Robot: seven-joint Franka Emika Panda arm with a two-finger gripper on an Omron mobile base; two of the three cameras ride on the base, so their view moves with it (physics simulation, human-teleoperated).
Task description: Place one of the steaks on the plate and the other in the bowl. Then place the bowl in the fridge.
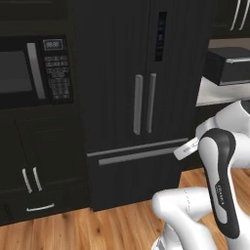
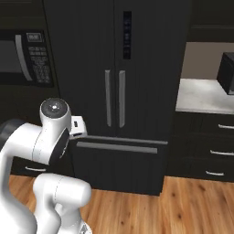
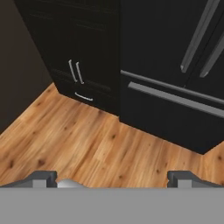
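Note:
The tall black fridge (image 1: pixel 122 73) (image 2: pixel 146 68) stands straight ahead, both doors shut, with its long grey handles (image 1: pixel 144 103) side by side. Its bottom drawer (image 2: pixel 119 167) (image 3: pixel 175 118) is closed too. My arm is folded low in front of it. My gripper (image 3: pixel 113 178) points down at the wooden floor in front of the drawer. It is open, with the two dark fingertips (image 3: pixel 43 176) far apart and nothing between them. The steaks, the plate and the bowl are out of view.
A black microwave (image 1: pixel 29 71) (image 2: pixel 23 55) is built in left of the fridge, above a dark two-door cabinet (image 1: pixel 34 176) (image 3: pixel 83 74). Right of the fridge runs a pale counter (image 2: pixel 201 96) over dark drawers, carrying a dark appliance (image 1: pixel 229 66). Wooden floor (image 3: pixel 87 140) lies open below.

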